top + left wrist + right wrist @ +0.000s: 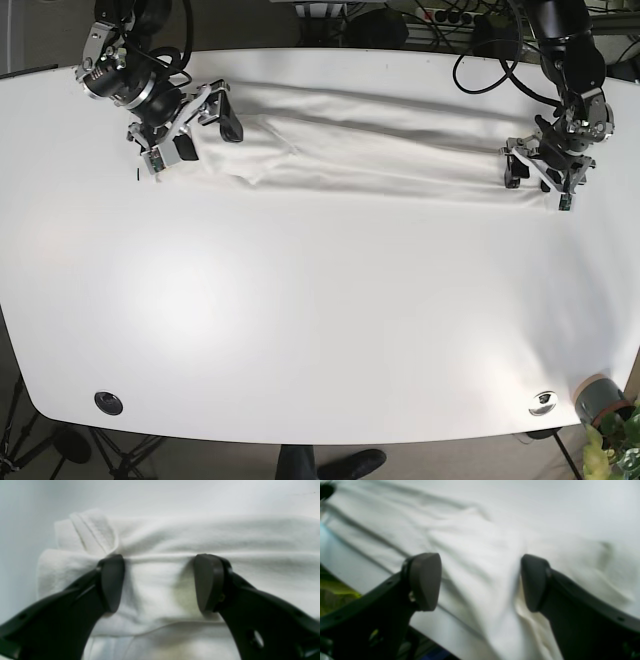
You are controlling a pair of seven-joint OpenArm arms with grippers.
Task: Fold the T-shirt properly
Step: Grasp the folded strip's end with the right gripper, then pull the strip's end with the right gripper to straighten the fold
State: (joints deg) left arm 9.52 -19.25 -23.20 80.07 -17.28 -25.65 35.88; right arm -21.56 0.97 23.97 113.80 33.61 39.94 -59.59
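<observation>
In the upper left of the base view, the right gripper [200, 128] stands wide open over one end of the white cotton T-shirt [370, 145], which lies stretched in a long, rumpled band across the top of the white table [300, 320]. At the upper right, the left gripper [540, 175] sits at the shirt's other end, jaws apart, folded cloth between its dark pads [112, 582].
</observation>
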